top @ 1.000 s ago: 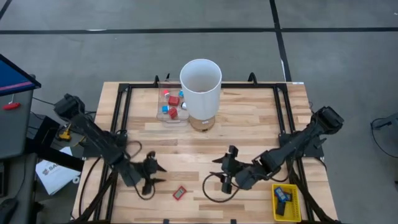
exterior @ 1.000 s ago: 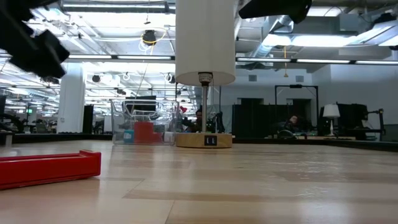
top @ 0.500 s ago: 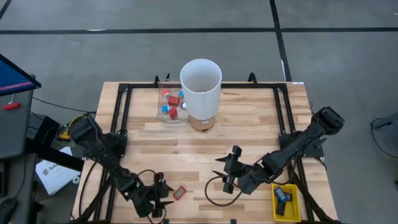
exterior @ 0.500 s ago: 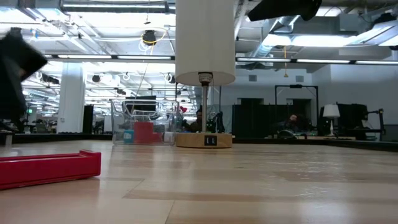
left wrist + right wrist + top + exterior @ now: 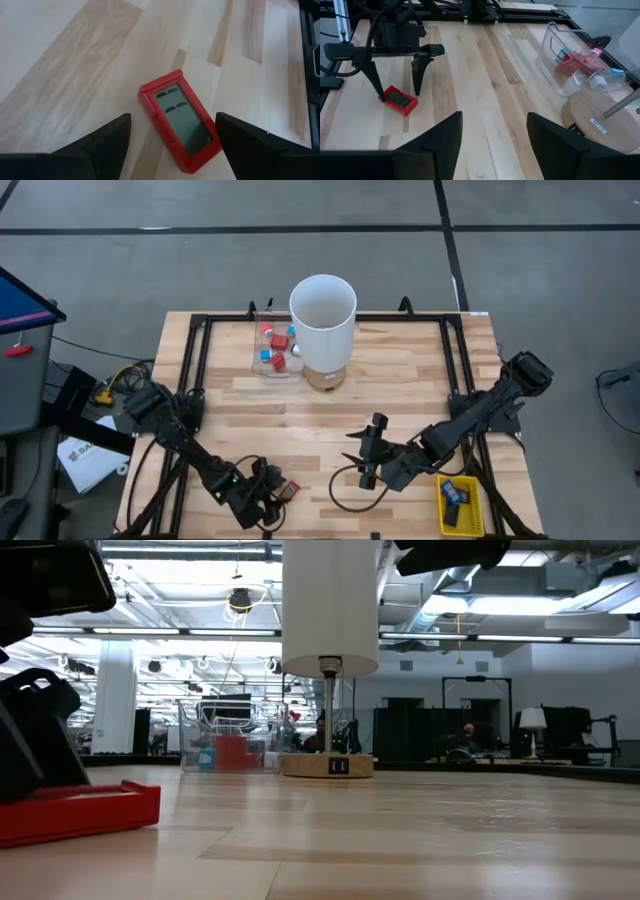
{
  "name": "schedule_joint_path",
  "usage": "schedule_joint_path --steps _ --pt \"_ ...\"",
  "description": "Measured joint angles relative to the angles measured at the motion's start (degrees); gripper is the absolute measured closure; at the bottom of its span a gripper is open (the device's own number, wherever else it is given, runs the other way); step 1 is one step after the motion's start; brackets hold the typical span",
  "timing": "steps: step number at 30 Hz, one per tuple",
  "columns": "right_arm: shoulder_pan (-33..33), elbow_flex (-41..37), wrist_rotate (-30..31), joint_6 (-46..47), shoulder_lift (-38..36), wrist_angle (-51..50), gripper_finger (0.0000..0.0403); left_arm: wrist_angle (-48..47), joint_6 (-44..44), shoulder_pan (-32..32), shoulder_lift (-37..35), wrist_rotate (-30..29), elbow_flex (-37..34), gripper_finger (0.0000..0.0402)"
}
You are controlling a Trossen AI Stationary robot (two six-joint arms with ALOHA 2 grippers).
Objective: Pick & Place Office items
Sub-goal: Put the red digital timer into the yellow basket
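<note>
Now I'm hovering the left gripper point(image 5: 268, 498) over the flat red rectangular piece with a dark centre point(image 5: 288, 491), fingers spread wide on either side, not pinching it. It's lying flat on the wooden table point(image 5: 400, 380) near the front edge, left of centre, long axis running diagonally across the planks. I'm keeping the right gripper point(image 5: 366, 454) right of centre, fingers parted, holding nothing.
</note>
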Motion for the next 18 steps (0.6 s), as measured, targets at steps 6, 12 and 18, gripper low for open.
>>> schedule_joint_path --steps 6,12,18 --pt "0.03 0.00 -0.02 0.29 0.00 0.02 0.0188 0.12 0.05 -0.17 1.57 -0.06 1.14 0.0116" --pt "0.23 0.00 -0.17 1.46 0.00 0.03 0.0188 -0.19 0.14 -0.69 1.67 0.25 1.15 0.0116" --pt "0.28 0.00 -0.20 3.04 0.00 0.04 0.0188 -0.35 0.24 -1.31 1.69 1.18 1.15 0.0117"
